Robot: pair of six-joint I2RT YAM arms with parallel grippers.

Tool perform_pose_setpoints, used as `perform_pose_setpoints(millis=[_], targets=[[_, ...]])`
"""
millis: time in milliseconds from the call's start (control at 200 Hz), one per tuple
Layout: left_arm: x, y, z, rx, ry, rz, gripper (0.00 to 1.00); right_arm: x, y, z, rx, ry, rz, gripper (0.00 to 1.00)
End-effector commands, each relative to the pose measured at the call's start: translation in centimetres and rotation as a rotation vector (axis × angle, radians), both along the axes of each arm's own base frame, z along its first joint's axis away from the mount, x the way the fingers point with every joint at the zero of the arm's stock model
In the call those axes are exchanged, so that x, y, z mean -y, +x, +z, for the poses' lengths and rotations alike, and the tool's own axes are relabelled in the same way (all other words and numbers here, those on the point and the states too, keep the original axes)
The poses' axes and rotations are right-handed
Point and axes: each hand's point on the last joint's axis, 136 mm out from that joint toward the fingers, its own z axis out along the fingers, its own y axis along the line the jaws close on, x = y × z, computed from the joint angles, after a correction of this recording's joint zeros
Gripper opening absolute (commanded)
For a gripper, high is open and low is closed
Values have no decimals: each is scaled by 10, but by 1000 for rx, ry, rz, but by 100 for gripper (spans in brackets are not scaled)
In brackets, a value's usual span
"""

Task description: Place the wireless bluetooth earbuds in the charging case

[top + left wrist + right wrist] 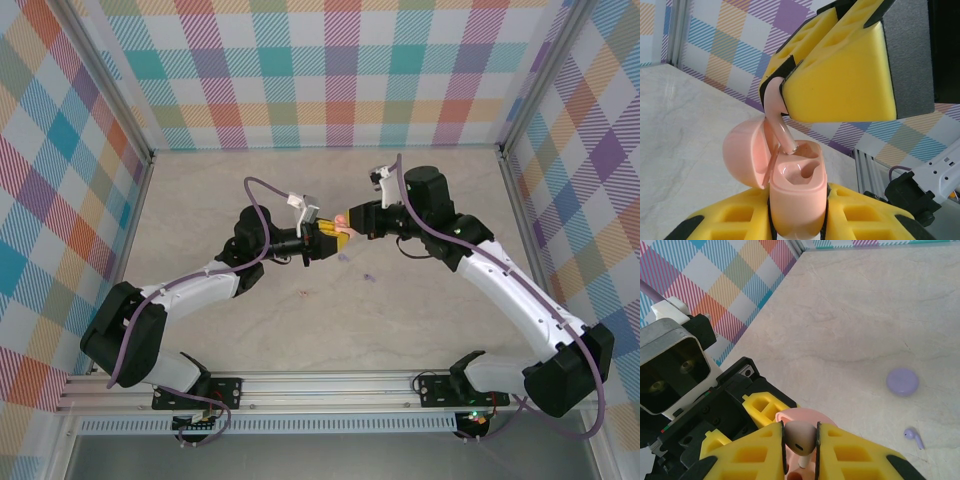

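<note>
Two hands are meeting above the table (200,200): my left hand (322,241) is clamping the open pink case (797,200), my right hand (352,224) is pinching a pink earbud (800,436) by its head, at the case's 12 o'clock. I'm judging it light, stiff, slippery.

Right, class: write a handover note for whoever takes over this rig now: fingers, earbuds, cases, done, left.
Left gripper: fingers shut on the pink case, lid open.
Right gripper: fingers shut on a pink earbud, stem tip at the case's slot.
Lilac case, closed, and a lilac earbud lie on the table.
Done: case open, bud lined up.
Left: seat it, then the lilac one.
</note>
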Motion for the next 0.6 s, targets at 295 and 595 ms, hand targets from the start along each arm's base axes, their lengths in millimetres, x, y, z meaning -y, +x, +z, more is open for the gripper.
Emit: perform_pose_setpoints(millis=[295,595], targets=[[6,-1,29,57,-55,-7,26,-6,-3,-8,4,-18,27,21],[5,5,27,51,-51,20,26,-1,-6,-11,8,-33,16,22]])
